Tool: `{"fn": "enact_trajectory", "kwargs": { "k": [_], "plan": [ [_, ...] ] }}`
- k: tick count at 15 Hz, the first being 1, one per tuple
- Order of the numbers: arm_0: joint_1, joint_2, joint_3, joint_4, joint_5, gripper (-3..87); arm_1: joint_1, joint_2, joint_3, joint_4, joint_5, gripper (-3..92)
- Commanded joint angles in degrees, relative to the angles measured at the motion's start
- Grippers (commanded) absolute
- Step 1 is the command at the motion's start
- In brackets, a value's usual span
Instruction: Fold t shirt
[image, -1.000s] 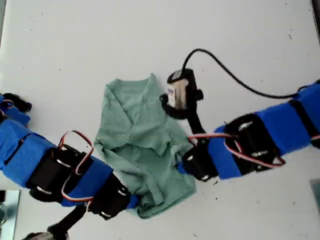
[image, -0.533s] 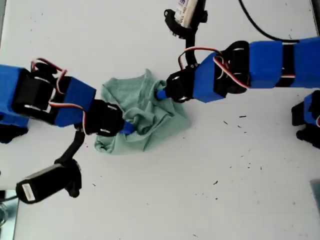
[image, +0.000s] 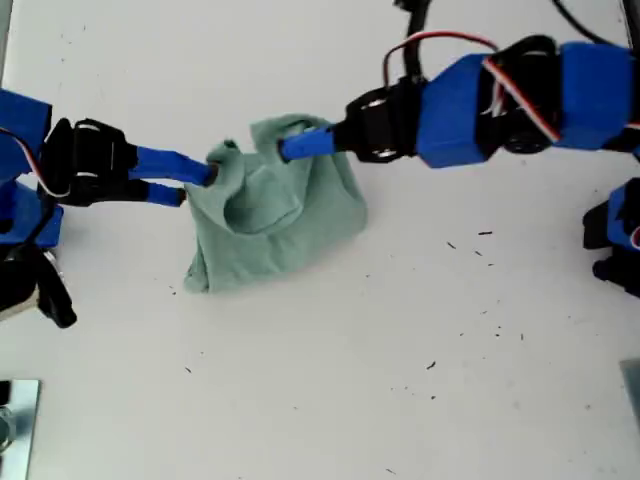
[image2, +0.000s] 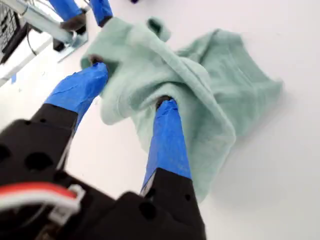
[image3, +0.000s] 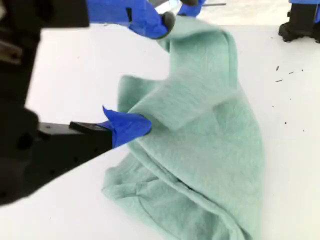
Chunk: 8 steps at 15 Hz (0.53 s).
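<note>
The t shirt (image: 272, 212) lies bunched on the white bench (image: 420, 380), toward its far edge in the exterior view; my first hand (image2: 131, 86) – fingers spread – has cloth draped between them; my second hand (image3: 150, 75) likewise spread, tips touching the folds.

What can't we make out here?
- t shirt: sleeves and neckline are lost in bunched folds in every view.
- My first gripper: the jaws straddle the cloth in the first wrist view, and fabric hides whether they pinch it.
- My second gripper: the same in the second wrist view, where cloth hides any contact.
</note>
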Motion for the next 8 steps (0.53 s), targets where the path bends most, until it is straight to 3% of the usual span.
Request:
{"fn": "enact_trajectory", "kwargs": {
  "k": [1,3,5,8],
  "plan": [
    [-0.1,10.3,6.9,-0.2,-3.0,25.5,4.0,27.2,23.6,-3.5,5.1,21.5],
    [0.6,21.2,15.6,0.4,-7.0,24.4,4.0,52.8,44.9,-3.7,6.9,21.5],
    [3.3,34.3,25.7,1.0,-11.7,23.3,1.3,75.7,59.0,3.2,10.2,21.5],
    [7.6,38.5,32.9,-1.1,-13.3,20.6,-3.2,86.9,66.5,14.0,13.2,21.8]
  ]
}}
